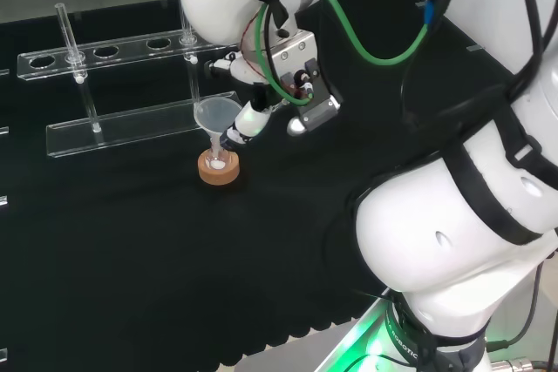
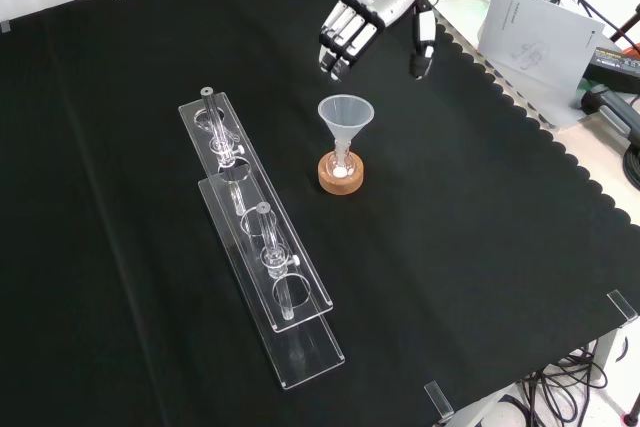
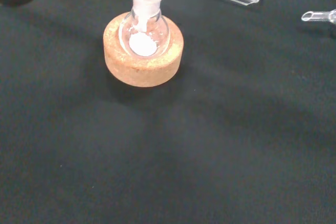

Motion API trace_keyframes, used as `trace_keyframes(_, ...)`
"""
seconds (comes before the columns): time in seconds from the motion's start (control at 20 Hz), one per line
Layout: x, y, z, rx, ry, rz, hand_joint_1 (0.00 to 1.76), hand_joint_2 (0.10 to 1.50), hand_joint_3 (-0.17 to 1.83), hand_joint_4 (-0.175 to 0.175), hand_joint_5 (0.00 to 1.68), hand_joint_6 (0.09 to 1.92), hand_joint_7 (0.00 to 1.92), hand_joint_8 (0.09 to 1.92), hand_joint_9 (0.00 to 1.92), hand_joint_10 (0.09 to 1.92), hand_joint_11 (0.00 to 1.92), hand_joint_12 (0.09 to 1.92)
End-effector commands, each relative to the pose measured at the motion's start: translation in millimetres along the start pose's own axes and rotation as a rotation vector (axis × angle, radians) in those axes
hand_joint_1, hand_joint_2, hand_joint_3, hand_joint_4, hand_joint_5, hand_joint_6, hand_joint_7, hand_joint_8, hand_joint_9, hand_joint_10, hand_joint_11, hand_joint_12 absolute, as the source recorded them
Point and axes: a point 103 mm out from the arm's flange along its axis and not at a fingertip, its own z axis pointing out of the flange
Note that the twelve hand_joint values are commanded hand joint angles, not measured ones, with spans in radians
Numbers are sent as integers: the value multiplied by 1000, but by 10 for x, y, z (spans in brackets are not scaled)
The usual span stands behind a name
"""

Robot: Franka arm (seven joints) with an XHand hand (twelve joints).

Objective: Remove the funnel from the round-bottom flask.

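Funnel point(image 2: 345, 113) sits in the little flask point(image 2: 341, 164) on its cork ring point(image 2: 341, 178); robot hand point(image 2: 372, 9) hovers just beyond, fingers apart, empty.

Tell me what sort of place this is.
Likely a chemistry lab bench set up for robot trials: a clear plastic funnel in a small round-bottom glass flask on a cork ring stand, plus clear acrylic test-tube racks.

Even, bright overhead light — the matte black bench cloth point(image 2: 150, 97) shows little glare, soft shadows; wrist view's near edge blurs.
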Motion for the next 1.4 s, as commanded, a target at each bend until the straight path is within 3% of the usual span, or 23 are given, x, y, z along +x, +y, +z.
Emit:
trace_keyframes(0.05,141,206,26,18,-22,-24,585,631,293,-8,2,87,0,376,72,839,284,1476)
trace_keyframes(0.85,151,585,128,47,-88,-21,582,642,264,-5,0,87,0,280,2,851,283,1473)
trace_keyframes(1.4,-25,691,283,63,-71,7,613,661,262,-5,0,87,0,303,5,868,276,1479)
